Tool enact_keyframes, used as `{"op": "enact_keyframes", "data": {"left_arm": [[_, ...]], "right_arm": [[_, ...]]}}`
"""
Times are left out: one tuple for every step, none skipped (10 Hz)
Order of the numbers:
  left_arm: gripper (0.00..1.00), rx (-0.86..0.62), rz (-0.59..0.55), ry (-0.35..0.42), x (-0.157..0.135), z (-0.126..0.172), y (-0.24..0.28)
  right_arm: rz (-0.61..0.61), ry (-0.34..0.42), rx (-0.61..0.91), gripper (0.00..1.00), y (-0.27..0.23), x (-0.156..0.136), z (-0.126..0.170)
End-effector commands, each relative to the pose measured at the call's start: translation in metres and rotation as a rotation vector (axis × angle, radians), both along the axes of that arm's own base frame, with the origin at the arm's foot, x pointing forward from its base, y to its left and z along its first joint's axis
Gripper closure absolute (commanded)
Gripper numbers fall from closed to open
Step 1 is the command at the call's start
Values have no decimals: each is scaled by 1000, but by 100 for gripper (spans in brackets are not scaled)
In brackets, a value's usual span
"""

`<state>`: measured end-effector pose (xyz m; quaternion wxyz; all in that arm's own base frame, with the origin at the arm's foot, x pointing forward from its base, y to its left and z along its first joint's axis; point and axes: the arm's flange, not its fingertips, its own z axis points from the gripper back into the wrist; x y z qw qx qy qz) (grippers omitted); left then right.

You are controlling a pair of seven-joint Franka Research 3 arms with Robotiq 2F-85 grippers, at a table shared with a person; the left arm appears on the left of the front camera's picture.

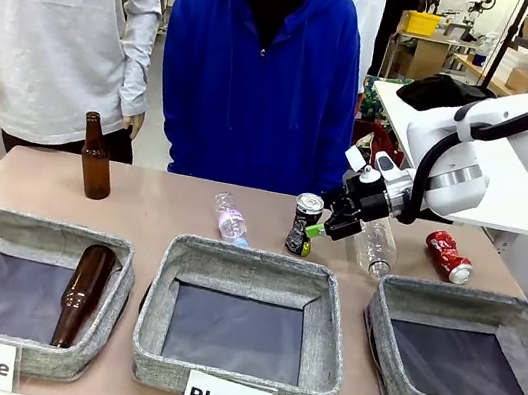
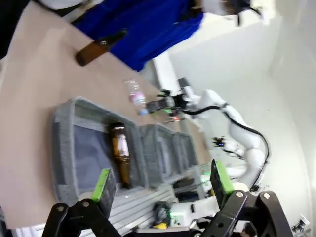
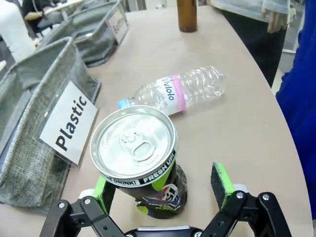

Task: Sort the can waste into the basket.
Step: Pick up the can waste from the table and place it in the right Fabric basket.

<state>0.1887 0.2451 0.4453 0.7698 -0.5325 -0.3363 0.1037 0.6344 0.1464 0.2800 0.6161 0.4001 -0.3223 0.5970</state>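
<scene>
Front view: grasp step in hand, by the look of it. At frame centre, slim black metal can with silver top (image 1: 304,225) upright on the tan desk (image 1: 161,206), right pincer (image 1: 322,231) just beside it. At right, crushed red metal can (image 1: 448,256), behind the shallow grey fabric basket labelled "Can" (image 1: 449,302) at lower right; neither can inside yet.

Left wrist view: left pincer (image 2: 163,182) released, grasping nothing.

Right wrist view: released, pads (image 3: 220,181) astride the black can. Next, likely: clench, lift above the rim. Just beyond, clear plastic bottle (image 3: 182,91); desk edge along frame right.
</scene>
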Motion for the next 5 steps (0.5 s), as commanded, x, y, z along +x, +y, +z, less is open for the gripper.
{"op": "enact_keyframes", "data": {"left_arm": [[0, 63, 20, 84, 27, -59, -85], [0, 28, 1, 104, 34, -70, -92], [0, -19, -27, 127, 35, -78, -96], [0, 57, 4, 104, 50, -28, -9], [0, 57, 4, 104, 50, -28, -9]], "right_arm": [[-8, 9, 62, 0, 2, 5, 2], [-10, 18, 66, 0, 2, 5, 1], [-8, 24, 68, 0, 3, 6, 0], [-8, 26, 73, 0, 3, 8, -1], [-3, 26, 77, 0, 4, 8, 0]]}}
